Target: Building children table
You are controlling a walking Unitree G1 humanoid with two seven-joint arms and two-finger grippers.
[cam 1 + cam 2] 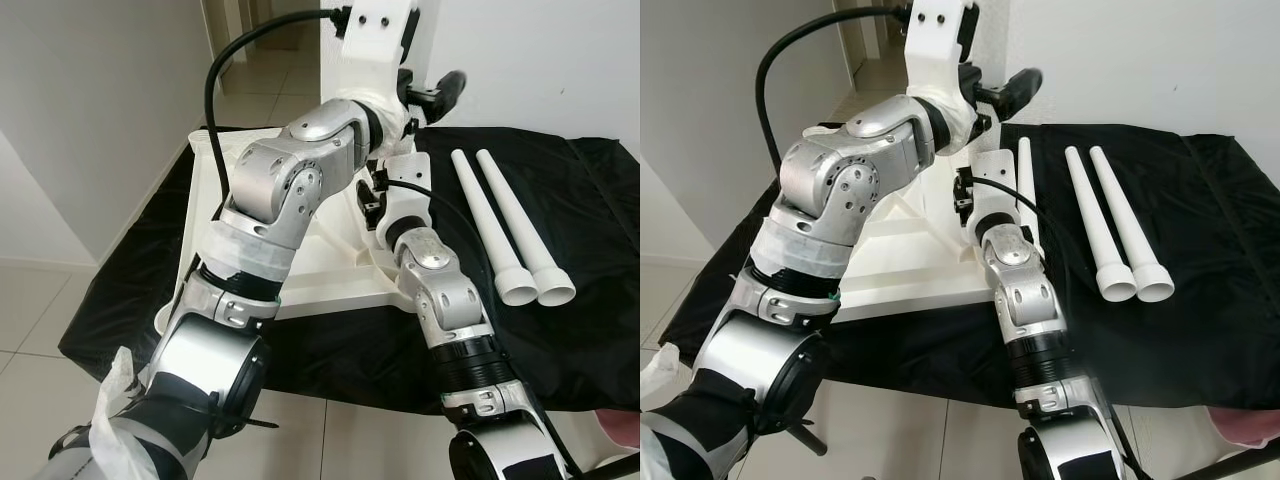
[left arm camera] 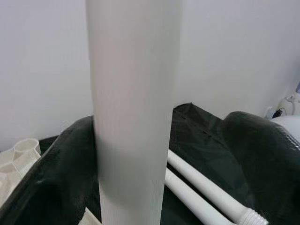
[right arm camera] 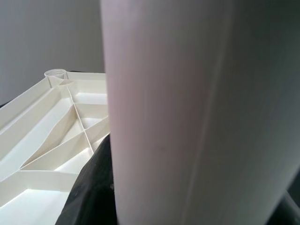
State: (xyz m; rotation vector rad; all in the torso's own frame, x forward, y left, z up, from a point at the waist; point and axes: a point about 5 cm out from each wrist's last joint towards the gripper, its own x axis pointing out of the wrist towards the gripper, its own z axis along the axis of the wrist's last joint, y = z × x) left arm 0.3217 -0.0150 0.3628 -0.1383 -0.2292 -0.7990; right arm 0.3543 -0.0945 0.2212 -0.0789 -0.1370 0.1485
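I hold a smooth, light-looking, stiff white plastic leg tube (image 2: pixel 131 117) upright over the ribbed white plastic tabletop (image 3: pixel 51 136), right gripper clenched on it mid-shaft, left gripper open, so I'd squeeze firmly against slipping.

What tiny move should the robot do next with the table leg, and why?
Probably lower the white leg toward a corner socket. The leg sits close before the left gripper, raised over the upside-down tabletop, whose round socket looks open. Three more legs wait on the black cloth.

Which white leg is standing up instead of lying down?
The table leg at the upturned tabletop stands upright; the three spare legs lie flat on the black cloth.
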